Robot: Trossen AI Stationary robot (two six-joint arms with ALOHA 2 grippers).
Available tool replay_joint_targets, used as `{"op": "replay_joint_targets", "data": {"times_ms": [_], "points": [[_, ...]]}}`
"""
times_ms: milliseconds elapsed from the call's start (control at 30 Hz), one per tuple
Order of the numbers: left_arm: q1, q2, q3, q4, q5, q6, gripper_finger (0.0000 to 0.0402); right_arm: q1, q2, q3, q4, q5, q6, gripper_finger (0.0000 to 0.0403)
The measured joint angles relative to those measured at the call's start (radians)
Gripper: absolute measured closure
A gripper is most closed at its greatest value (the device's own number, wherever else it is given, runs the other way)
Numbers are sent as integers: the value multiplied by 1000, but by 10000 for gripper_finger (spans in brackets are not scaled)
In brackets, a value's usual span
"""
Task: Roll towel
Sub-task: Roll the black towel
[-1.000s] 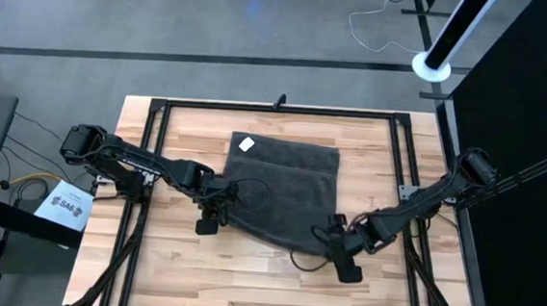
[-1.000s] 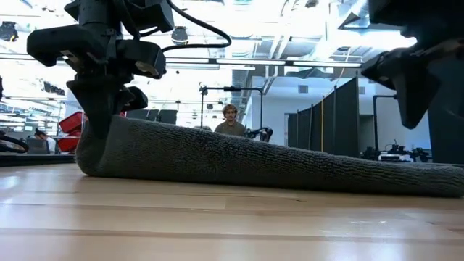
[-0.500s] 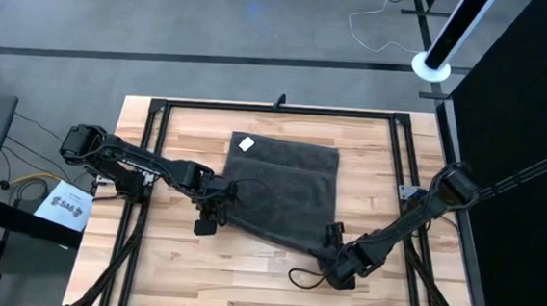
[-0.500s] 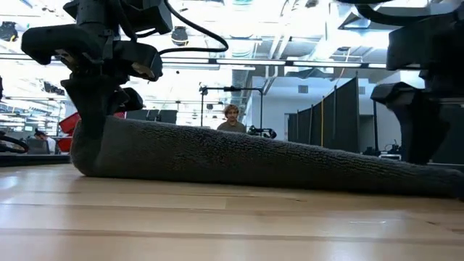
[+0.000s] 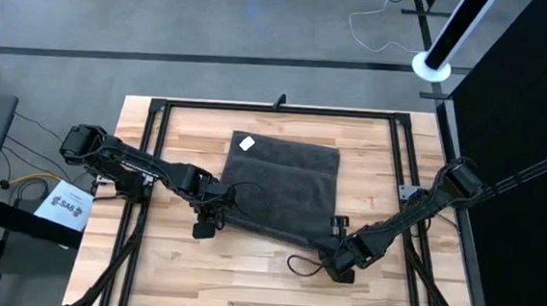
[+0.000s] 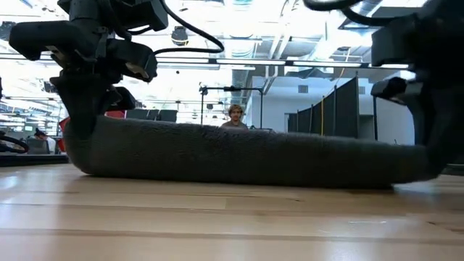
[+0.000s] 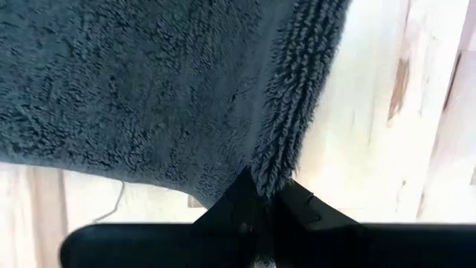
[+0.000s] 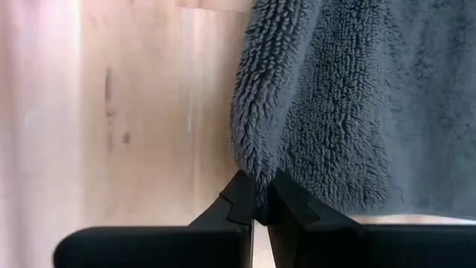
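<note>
Wide wooden table point(image 5: 169, 261) with a black frame point(image 5: 277, 108) running round it, and right in the middle lies the towel point(image 5: 286, 188), dark grey terry, spread flat over most of its length with its near edge lifted off the boards. From table height that near edge shows as one long grey ridge point(image 6: 239, 156) stretching almost from side to side, raised at both ends, and a person point(image 6: 235, 116) stands far back in the room behind it. Left arm point(image 5: 128, 162) reaches in from the table's left side, right arm point(image 5: 414, 216) slants in from the right. The left gripper point(image 5: 213, 210) is at the towel's near left corner, fingers pinched tight on the edge, and its wrist view shows the pile squeezed between the two dark fingertips point(image 7: 245, 197). The right gripper point(image 5: 336, 249) is down at the near right corner, likewise clamped on the cloth, the hem caught between its fingertips point(image 8: 242, 195). Small white label point(image 5: 246, 143) sits at the towel's far left corner, well away from both grippers.
</note>
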Motion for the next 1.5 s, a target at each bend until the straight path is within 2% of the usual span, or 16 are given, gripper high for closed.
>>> {"op": "replay_joint_targets", "data": {"times_ms": [200,400,500,667,800,967,1400,1500], "points": [[-25,0,-23,17,-14,-58,400,-123,-167,-102,110,-290,-11,395],[-47,-12,-26,26,0,-134,400,-258,-309,-105,115,-529,-22,395],[-46,-10,-49,60,-1,-132,400,-328,-297,-105,73,-605,-82,395],[-7,-9,-89,102,-1,-137,400,-432,-189,-105,58,-760,-189,395],[29,-9,-92,105,-1,-128,400,-467,-102,-105,55,-828,-239,395],[68,-9,-95,124,0,-90,400,-472,-61,-103,48,-848,-248,395],[181,-9,-141,174,2,-16,400,-560,-93,-104,-3,-847,-189,396],[187,-13,-101,131,7,-33,400,-582,-108,-105,-13,-899,-159,396]]}}
